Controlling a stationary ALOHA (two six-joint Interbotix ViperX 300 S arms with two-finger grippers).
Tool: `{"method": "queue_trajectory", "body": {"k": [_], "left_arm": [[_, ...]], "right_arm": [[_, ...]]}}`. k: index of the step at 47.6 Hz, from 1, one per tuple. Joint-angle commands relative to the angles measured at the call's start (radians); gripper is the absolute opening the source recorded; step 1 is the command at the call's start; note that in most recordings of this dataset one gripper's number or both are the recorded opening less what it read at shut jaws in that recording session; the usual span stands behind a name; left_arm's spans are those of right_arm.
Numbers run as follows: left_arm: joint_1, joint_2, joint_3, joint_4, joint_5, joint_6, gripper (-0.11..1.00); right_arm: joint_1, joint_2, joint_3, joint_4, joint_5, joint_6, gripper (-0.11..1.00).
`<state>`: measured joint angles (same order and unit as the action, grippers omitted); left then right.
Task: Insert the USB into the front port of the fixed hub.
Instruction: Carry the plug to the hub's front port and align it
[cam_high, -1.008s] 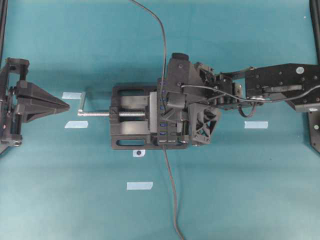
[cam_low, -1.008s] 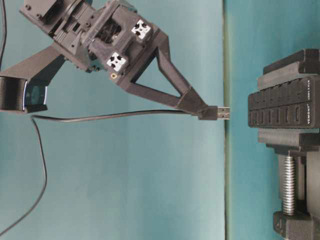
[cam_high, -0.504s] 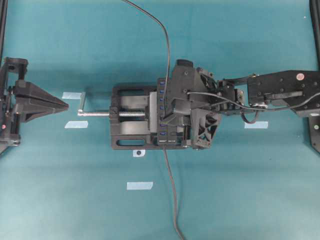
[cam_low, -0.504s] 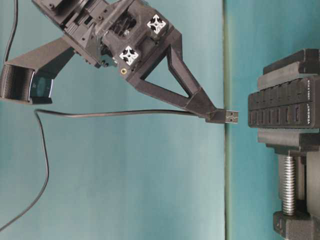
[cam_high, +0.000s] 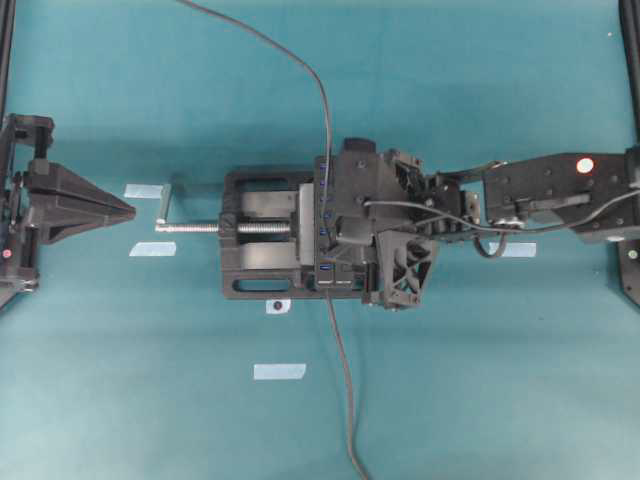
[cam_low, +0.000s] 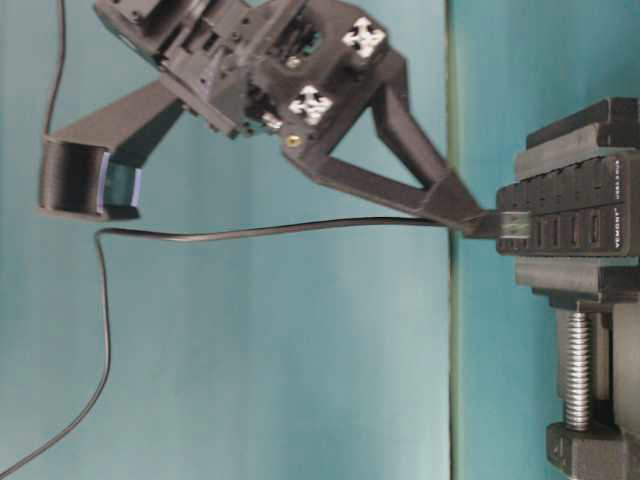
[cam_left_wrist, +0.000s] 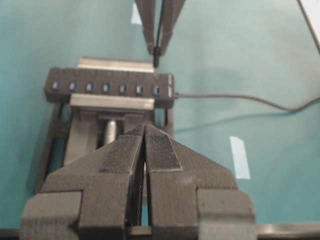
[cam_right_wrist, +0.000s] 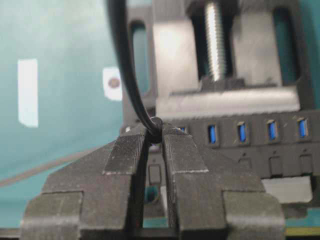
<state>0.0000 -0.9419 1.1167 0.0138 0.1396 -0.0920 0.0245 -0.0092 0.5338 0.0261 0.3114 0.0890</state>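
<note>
The fixed hub (cam_low: 570, 215) is a narrow black strip with blue ports (cam_left_wrist: 107, 88), clamped in a black vise (cam_high: 260, 235). My right gripper (cam_low: 485, 218) is shut on the USB (cam_low: 513, 225), a small black plug. The plug's tip is still short of the end port. In the right wrist view the fingertips (cam_right_wrist: 172, 145) pinch the plug's rear and its cable (cam_right_wrist: 125, 75) rises from them. In the left wrist view the right gripper (cam_left_wrist: 156, 47) hangs above the hub's right end. My left gripper (cam_high: 130, 210) rests shut and empty, left of the vise.
The vise's silver screw handle (cam_high: 190, 227) points toward the left gripper. The hub's own cable (cam_high: 345, 400) trails toward the front edge. The USB cable (cam_high: 328, 120) runs off toward the back. Pale tape marks (cam_high: 279, 371) lie on the teal table (cam_high: 480, 400).
The right gripper has carried the plug toward the hub, closing the gap, but the plug's tip has not yet met the port row. The left gripper has stayed still.
</note>
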Motion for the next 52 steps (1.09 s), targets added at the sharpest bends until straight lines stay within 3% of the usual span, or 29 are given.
{"method": "queue_trajectory", "body": {"k": [1, 52], "left_arm": [[-0.003, 0.005, -0.011, 0.002, -0.009, -0.002, 0.0], [-0.002, 0.002, -0.011, 0.0, -0.011, -0.002, 0.0]], "right_arm": [[0.008, -0.006, -0.029, -0.002, -0.002, 0.003, 0.06], [0.012, 0.035, -0.037, -0.003, -0.006, -0.002, 0.06]]}}
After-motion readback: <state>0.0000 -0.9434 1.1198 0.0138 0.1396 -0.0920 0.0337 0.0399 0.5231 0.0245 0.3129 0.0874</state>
